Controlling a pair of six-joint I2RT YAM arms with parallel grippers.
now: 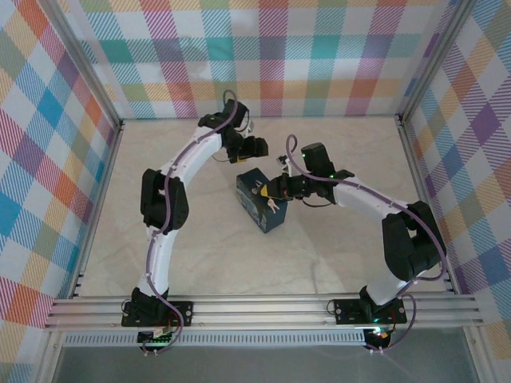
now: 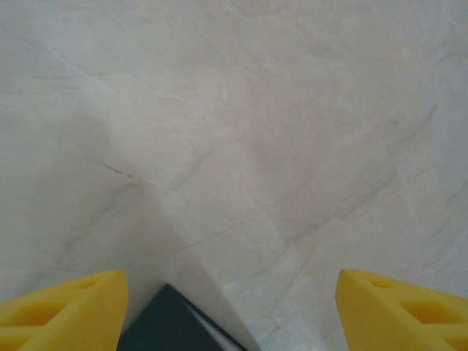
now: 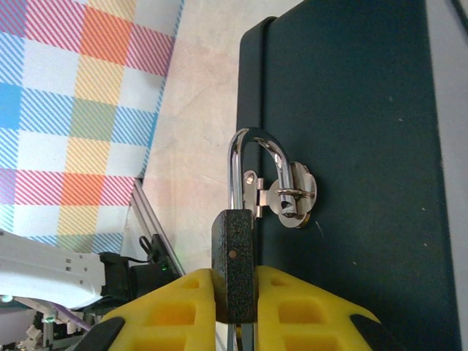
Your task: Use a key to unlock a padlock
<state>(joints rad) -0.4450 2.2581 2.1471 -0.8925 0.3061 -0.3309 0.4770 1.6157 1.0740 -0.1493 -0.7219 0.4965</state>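
Now | right hand (image 3: 235, 300) pinching padlock (image 3: 234, 248) body, shackle through hasp (image 3: 292, 194) on blue tin (image 3: 351, 110) | left hand (image 2: 232, 311) spread over desk (image 2: 256, 110) | tin print unreadable

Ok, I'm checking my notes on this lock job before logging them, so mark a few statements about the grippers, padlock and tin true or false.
1. The right gripper is shut on the padlock. True.
2. The padlock's loop hangs free of the tin. False: it passes through the tin's clasp.
3. The left gripper is open, nothing between its fingers. True.
4. The tin stands against the back wall. False: it stands in the middle of the table, between the two grippers.
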